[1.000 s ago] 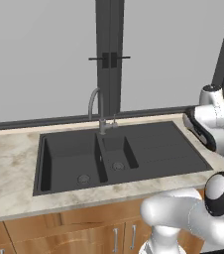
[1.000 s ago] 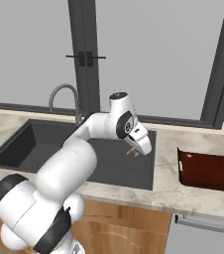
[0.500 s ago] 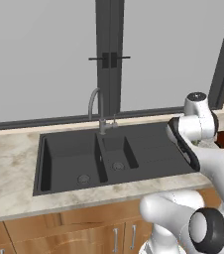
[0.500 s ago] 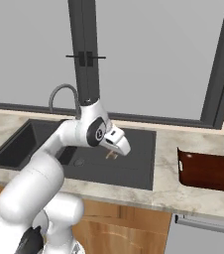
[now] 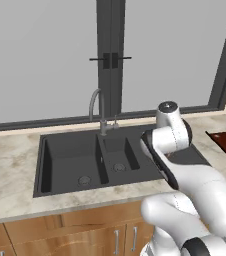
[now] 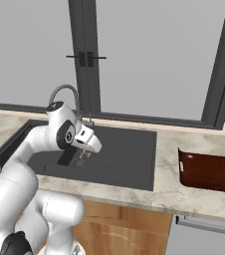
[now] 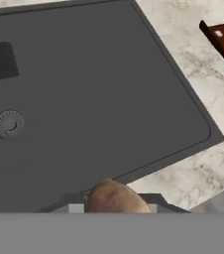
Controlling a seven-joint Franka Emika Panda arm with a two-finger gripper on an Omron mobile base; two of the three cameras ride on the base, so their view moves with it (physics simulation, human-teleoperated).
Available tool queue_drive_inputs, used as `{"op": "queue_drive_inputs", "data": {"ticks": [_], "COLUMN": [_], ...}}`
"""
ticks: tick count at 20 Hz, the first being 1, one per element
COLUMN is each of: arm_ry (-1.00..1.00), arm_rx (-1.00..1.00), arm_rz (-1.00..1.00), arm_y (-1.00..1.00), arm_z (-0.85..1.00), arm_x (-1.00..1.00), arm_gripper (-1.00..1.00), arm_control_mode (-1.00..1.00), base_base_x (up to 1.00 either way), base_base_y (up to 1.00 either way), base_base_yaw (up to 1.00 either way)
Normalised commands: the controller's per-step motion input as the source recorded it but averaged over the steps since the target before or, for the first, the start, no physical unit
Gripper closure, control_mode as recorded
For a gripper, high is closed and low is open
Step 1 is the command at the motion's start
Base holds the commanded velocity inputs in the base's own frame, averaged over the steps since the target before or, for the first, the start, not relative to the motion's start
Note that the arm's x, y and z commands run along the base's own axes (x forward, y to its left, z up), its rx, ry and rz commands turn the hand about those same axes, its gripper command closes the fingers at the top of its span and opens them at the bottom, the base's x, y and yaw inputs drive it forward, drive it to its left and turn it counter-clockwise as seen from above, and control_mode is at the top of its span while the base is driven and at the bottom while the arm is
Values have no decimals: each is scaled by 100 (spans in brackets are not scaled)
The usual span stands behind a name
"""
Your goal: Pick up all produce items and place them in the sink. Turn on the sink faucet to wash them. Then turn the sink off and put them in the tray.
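End effector (image 6: 84, 153) clamped on brownish potato (image 7: 115, 197), hanging over sink (image 6: 129, 159) drainboard. Faucet (image 6: 64, 92) at 11 o'clock of it; tray (image 6: 211, 172) on counter (image 6: 167, 191) at 3 o'clock.

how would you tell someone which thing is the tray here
Start at the dark sink under the window and follow the stone counter to its right. The tray lies there: shallow, glossy red-brown, thin raised rim, unlike the matte grey drainboard.
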Motion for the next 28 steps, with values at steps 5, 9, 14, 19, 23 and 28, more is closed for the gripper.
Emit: {"op": "queue_drive_inputs", "data": {"ticks": [5, 9, 14, 19, 23, 28], "arm_ry": [0, 1, 1, 2, 5, 3], "arm_rx": [-3, -4, -3, -4, -4, -2], "arm_rz": [10, 10, 9, 10, 9, 4], "arm_y": [100, 100, 100, 100, 96, 41], "arm_z": [0, 0, 0, 0, 0, -5], "arm_x": [18, 21, 21, 20, 27, 16], "arm_gripper": [100, 100, 100, 100, 100, 100], "arm_control_mode": [-100, -100, -100, -100, -100, -100], "base_base_x": [0, 0, 0, 0, 0, 0], "base_base_y": [0, 0, 0, 0, 0, 0], "base_base_yaw": [0, 0, 0, 0, 0, 0]}}
